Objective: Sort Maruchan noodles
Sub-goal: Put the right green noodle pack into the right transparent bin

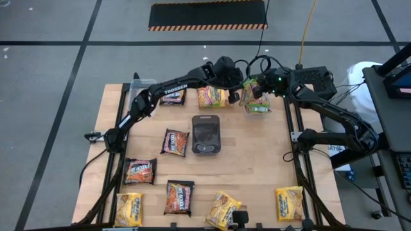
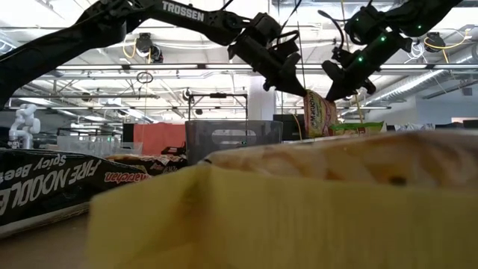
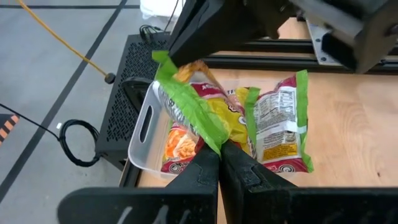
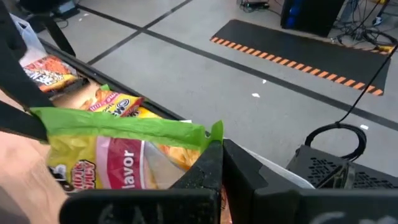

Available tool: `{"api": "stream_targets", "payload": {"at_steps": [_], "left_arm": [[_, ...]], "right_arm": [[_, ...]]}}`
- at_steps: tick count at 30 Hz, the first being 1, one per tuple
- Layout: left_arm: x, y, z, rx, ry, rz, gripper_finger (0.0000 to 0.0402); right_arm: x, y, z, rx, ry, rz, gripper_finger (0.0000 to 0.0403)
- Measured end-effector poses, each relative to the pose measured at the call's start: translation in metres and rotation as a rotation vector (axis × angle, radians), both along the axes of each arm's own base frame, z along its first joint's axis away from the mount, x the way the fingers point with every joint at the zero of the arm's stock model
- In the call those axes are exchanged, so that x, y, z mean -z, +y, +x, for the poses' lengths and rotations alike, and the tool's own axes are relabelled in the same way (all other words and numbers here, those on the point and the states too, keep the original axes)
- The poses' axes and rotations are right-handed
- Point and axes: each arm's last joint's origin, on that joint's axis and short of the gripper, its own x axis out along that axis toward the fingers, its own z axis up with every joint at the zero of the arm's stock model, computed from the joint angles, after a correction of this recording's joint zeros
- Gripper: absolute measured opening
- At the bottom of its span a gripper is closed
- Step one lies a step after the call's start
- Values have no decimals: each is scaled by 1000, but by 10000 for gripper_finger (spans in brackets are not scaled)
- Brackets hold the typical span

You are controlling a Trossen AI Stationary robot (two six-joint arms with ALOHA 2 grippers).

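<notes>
A: Where is the green-edged packet [image 1: 251, 90] sitting relative to the fingers?

B: Both arms are pinching it at once. The left gripper [image 1: 235, 96] is clamping its fingers [image 3: 205, 174] together on one green edge; the right gripper [image 1: 262, 90] is clamping its fingers [image 4: 208, 165] on the other end of the same green edge. The packet is hanging between them above the clear tub [image 3: 144, 134] at the desk's far right corner.

A: What is one view giving that another is not?

B: The left wrist view is showing a second green-edged packet [image 3: 280, 121] leaning in the tub, label side up, plus more packets underneath. The low view is showing the held packet [image 2: 320, 113] standing upright on edge, clear of the desk [image 1: 257, 160]. The high view alone is showing the full spread.

A: Counts?

B: On the desk, the high view is showing four yellow packets: one at the far edge [image 1: 211, 97] and three along the near edge [image 1: 129, 208]. Four dark red-brown packets [image 1: 140, 171] are lying across the left half. One dark grey tray [image 1: 206, 135] is sitting mid-desk. How many packets are lying in the tub, I cannot tell exactly.
</notes>
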Motion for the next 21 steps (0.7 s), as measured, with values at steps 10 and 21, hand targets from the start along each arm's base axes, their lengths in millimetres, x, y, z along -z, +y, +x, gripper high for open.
{"api": "stream_targets", "payload": {"at_steps": [10,21], "left_arm": [[-2,0,2,-3,-22,23,0],[-8,14,2,-57,-94,105,0]], "right_arm": [[-1,-2,0,31,6,-60,0],[-2,-5,-3,127,61,-120,0]]}}
